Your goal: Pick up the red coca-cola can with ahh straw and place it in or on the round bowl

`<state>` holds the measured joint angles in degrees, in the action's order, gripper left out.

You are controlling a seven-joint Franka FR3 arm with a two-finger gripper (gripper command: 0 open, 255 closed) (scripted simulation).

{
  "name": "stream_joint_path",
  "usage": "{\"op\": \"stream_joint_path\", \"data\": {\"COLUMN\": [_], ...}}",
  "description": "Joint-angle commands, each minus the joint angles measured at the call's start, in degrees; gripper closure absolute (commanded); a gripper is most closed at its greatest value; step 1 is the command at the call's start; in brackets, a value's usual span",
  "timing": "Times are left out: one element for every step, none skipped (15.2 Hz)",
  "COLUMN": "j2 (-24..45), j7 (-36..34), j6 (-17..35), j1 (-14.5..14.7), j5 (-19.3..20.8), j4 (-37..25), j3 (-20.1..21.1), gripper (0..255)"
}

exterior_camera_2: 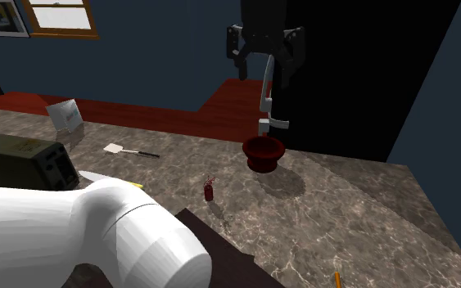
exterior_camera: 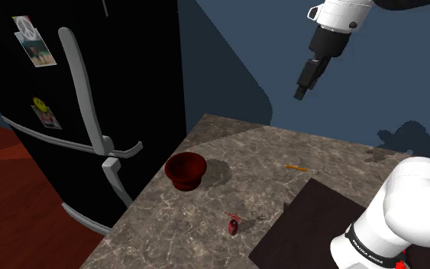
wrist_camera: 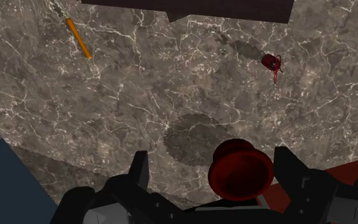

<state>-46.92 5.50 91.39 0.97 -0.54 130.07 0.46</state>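
The small red can with a straw (exterior_camera: pixel 234 225) stands upright on the marble counter, between the bowl and the dark mat. It also appears as a tiny red can (exterior_camera_2: pixel 210 192) and from above as the can (wrist_camera: pixel 271 62). A dark red round bowl (exterior_camera: pixel 186 170) (exterior_camera_2: pixel 264 152) (wrist_camera: pixel 241 170) sits on the counter close to the fridge, a short way from the can. My gripper (exterior_camera: pixel 301 92) (exterior_camera_2: pixel 263 72) (wrist_camera: pixel 215 172) hangs high above the counter, roughly over the bowl, open, with nothing between its fingers.
A black fridge (exterior_camera: pixel 91 92) with grey handles rises beside the counter's edge by the bowl. An orange pencil (exterior_camera: pixel 295 166) (wrist_camera: pixel 79 38) lies on the counter. A dark mat (exterior_camera: pixel 305 229) lies near the stand. A toaster (exterior_camera_2: pixel 24 159) and a white spatula (exterior_camera_2: pixel 130 150) sit further off.
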Motion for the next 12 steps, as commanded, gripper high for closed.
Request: {"op": "stream_joint_path", "data": {"j2": [0.0,-0.2,-0.3,-0.3,-0.3,-0.2,0.0,0.2,0.6,1.0,1.4,2.0], "j7": [0.0,0.0,0.0,-0.1,-0.1,-0.1,-0.1,-0.1,-0.1,-0.1,-0.1,-0.1], "j6": [0.0,1.6,3.2,4.8,6.5,8.1,9.8,11.5,13.3,15.0,16.8,18.7], "j1": [0.0,0.4,0.8,1.2,1.6,2.0,2.4,2.9,3.3,3.8,4.3,4.8], "j5": [0.0,-0.3,-0.7,-1.1,-1.4,-1.8,-2.2,-2.6,-3.0,-3.4,-3.8,-4.2], "j4": [0.0,1.8,3.6,5.4,7.0,8.7,10.2,11.8,13.3,14.7,16.0,17.4], "j3": [0.0,0.4,0.8,1.2,1.6,2.1,2.5,3.0,3.4,3.9,4.4,4.9], "gripper": [0,0,0,0,0,0,0,0,0,0,0,0]}}
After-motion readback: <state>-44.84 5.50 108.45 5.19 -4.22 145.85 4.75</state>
